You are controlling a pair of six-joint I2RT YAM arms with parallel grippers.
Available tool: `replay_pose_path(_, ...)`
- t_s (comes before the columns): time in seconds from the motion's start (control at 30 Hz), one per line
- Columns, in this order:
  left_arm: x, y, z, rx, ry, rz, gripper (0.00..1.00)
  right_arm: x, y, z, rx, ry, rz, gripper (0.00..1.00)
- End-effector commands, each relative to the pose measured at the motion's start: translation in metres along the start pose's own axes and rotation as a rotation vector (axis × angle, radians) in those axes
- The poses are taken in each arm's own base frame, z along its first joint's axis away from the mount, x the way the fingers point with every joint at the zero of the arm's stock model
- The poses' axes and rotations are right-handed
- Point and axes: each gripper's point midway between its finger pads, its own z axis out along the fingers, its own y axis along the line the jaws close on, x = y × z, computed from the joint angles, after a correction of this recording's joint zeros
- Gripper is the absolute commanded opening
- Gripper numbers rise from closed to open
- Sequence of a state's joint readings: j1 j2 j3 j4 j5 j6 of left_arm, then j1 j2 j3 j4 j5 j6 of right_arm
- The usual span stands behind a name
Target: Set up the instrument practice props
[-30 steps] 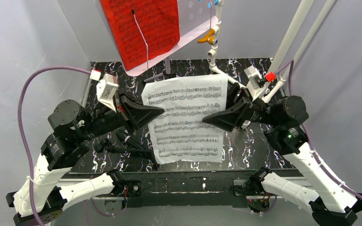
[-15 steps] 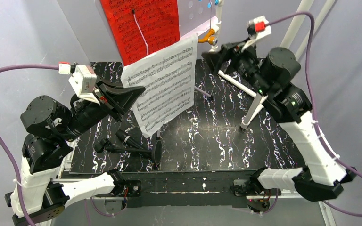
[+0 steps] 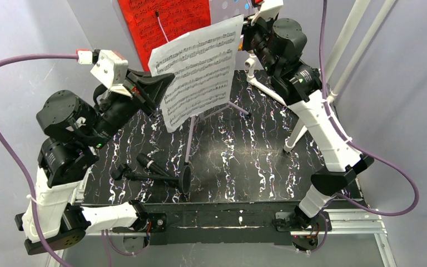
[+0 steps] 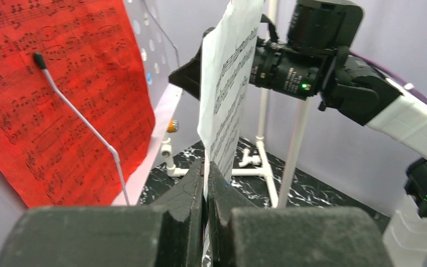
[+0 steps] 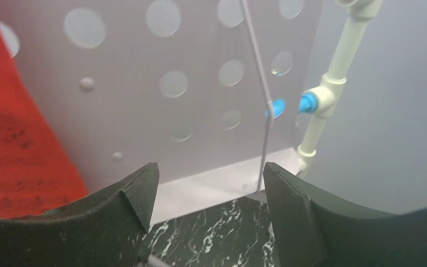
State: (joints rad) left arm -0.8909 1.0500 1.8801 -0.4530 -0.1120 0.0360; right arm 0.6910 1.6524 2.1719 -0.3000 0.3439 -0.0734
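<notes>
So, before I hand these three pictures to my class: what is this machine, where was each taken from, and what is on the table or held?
It is two robot arms bolted to a black marbled table. The wide picture looks down from above; the other two come from a camera on each wrist. The left end effector is pinched shut on the edge of a white sheet-music page, held up in the air. The right end effector is open and empty, facing a lilac perforated music stand that carries a red page. A black microphone on its stand lies on its side on the table.
</notes>
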Motion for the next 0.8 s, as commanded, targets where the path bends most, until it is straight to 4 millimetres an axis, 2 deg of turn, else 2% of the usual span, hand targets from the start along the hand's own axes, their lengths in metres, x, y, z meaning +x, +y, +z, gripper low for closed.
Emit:
replay_pose_path(0.0,-0.028,0.028,0.003,-0.144,-0.084,0.051,0.00,-0.065,-0.030,-0.001,0.082,-0.186,0.006,0.77)
replay_pose_path(0.17,-0.044,0.038,0.008,-0.203,-0.155,0.064,0.00,-0.072,-0.032,0.009,0.050,-0.243,0.007,0.75)
replay_pose_path(0.27,-0.047,0.042,0.015,-0.234,-0.173,0.073,0.00,-0.070,-0.036,0.017,0.035,-0.258,0.006,0.73)
replay_pose_path(0.43,-0.057,0.044,0.025,-0.253,-0.216,0.067,0.00,-0.075,-0.037,0.026,-0.004,-0.304,0.026,0.63)
replay_pose_path(0.63,-0.071,0.045,0.034,-0.266,-0.272,0.046,0.00,-0.077,-0.039,0.038,-0.030,-0.331,0.036,0.54)
replay_pose_path(0.77,-0.076,0.046,0.038,-0.276,-0.290,0.047,0.00,-0.085,-0.036,0.041,-0.060,-0.380,0.031,0.48)
